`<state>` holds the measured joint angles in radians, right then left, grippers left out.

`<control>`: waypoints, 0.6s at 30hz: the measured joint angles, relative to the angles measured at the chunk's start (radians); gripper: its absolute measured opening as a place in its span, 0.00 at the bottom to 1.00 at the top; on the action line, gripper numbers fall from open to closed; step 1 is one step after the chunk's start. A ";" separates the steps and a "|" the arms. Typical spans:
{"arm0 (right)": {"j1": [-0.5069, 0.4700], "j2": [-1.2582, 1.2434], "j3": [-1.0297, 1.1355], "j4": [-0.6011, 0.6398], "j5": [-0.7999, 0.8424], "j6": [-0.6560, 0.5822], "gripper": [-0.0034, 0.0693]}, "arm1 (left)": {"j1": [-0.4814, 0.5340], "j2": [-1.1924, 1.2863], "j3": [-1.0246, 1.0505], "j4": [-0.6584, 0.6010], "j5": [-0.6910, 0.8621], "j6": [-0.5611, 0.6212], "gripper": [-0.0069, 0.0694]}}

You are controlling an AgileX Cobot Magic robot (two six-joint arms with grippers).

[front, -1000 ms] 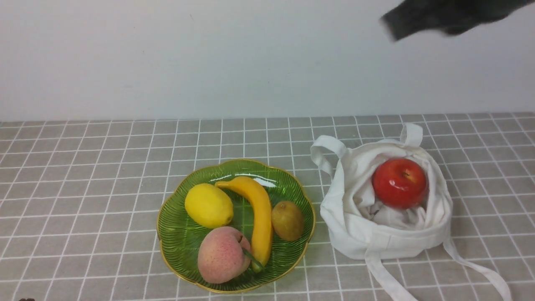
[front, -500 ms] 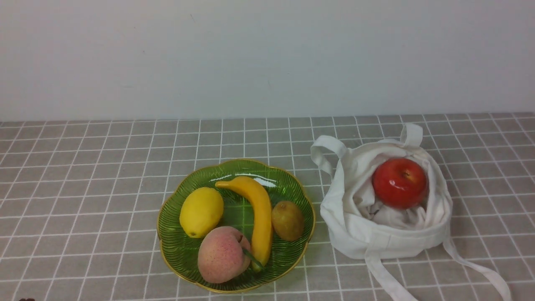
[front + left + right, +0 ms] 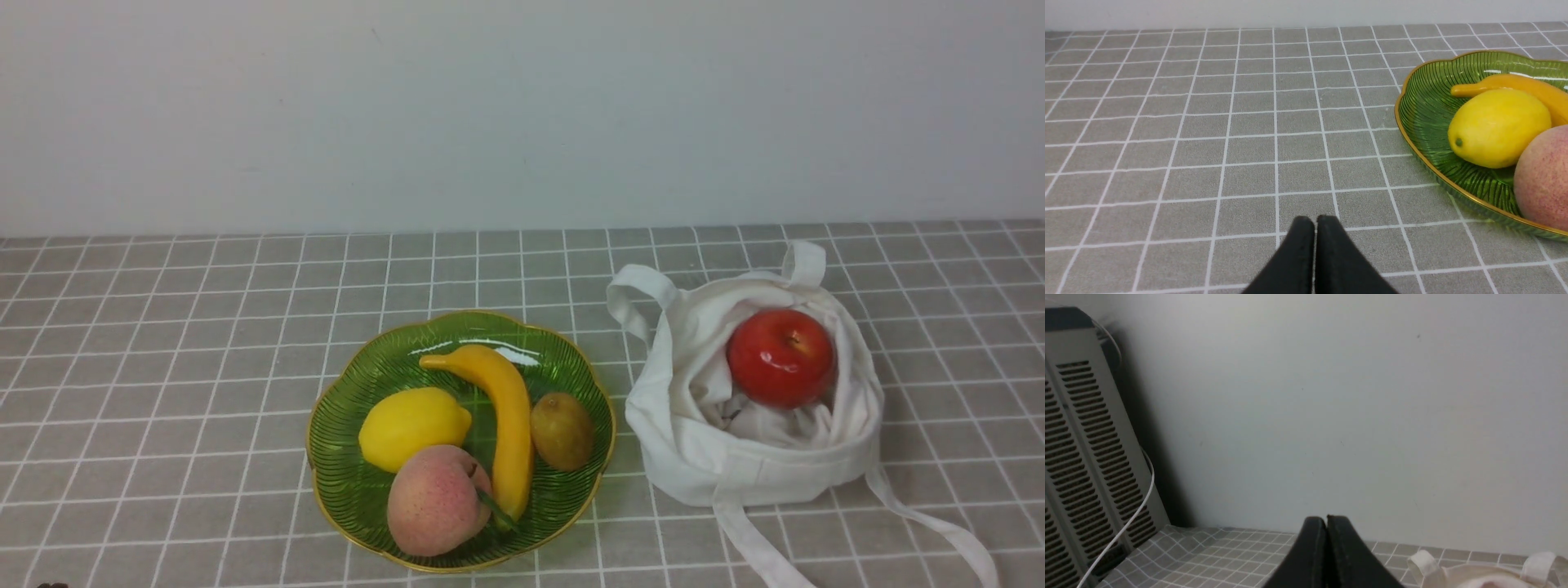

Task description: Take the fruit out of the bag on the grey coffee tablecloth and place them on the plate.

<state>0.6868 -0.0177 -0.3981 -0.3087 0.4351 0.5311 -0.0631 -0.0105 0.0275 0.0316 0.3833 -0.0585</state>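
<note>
Wall: pale and plain, it rises behind the far edge of the cloth (image 3: 522, 114).
Grey tablecloth: its thin white lines cross into small squares (image 3: 180, 367), and it lies under both the dish and the bag.
Plate: the green glass dish with the gold scalloped rim (image 3: 351, 523) sits on the cloth, to the left of the bag, near it but apart.
Bag: the white cloth tote (image 3: 767, 474) stands open-mouthed on my right side, with two strap ends trailing toward me over the cloth.
Banana: it curves through the middle of the dish (image 3: 508, 416), between the lemon and the kiwi.
Peach: it rests in the near left part of the dish (image 3: 433, 502), against the lemon, a green leaf at its side.
Lemon: it lies on its side in the dish (image 3: 412, 429), behind the peach.
Apple: red and glossy, it sits inside the bag's open mouth (image 3: 781, 358).
Kiwi: brown, it rests in the right part of the dish (image 3: 562, 431).
My left gripper: fingertips together (image 3: 1316, 222), holding nothing, over the cloth.
My right gripper: fingertips together (image 3: 1327, 522), nothing between them.
</note>
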 joint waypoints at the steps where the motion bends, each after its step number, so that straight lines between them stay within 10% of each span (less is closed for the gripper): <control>1: 0.000 0.000 0.013 0.000 -0.004 0.001 0.03 | 0.000 0.000 0.000 0.000 0.000 0.000 0.08; 11: 0.000 0.000 0.028 0.011 -0.049 -0.037 0.03 | 0.000 0.000 0.000 0.000 0.000 0.000 0.08; 18: 0.000 0.000 0.028 0.273 -0.068 -0.389 0.03 | 0.000 0.000 0.000 0.000 0.000 0.000 0.08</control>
<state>0.6868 -0.0177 -0.3706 -0.0353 0.3671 0.1426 -0.0631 -0.0105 0.0275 0.0316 0.3833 -0.0585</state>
